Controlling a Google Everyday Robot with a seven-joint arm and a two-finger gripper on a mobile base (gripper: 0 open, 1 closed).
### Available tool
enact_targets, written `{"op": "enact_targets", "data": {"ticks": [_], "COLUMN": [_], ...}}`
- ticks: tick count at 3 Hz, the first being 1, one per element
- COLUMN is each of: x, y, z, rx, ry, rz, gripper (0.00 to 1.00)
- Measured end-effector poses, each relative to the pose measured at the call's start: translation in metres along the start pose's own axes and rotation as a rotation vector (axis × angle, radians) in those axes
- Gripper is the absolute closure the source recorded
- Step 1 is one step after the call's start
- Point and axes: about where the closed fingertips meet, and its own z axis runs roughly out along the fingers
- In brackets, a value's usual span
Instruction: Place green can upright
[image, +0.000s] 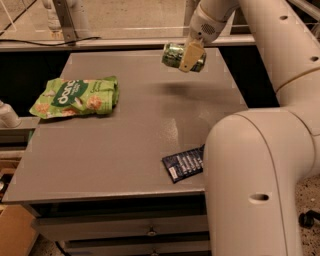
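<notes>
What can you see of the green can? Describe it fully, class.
The green can is a small metal-looking cylinder with a green patterned body and pale markings. It lies on its side in the air, clamped in the robot's hand, above the far end of the grey table, touching nothing else. Its shadow falls on the tabletop below.
</notes>
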Motion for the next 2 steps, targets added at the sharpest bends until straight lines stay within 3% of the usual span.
{"op": "enact_targets", "data": {"ticks": [1, 2], "x": [-0.01, -0.03], "y": [0.016, 0.014], "z": [-0.022, -0.022], "rx": [-0.046, -0.05], "ry": [-0.19, -0.283], "rz": [0.015, 0.01], "gripper": [1.0, 1.0]}}
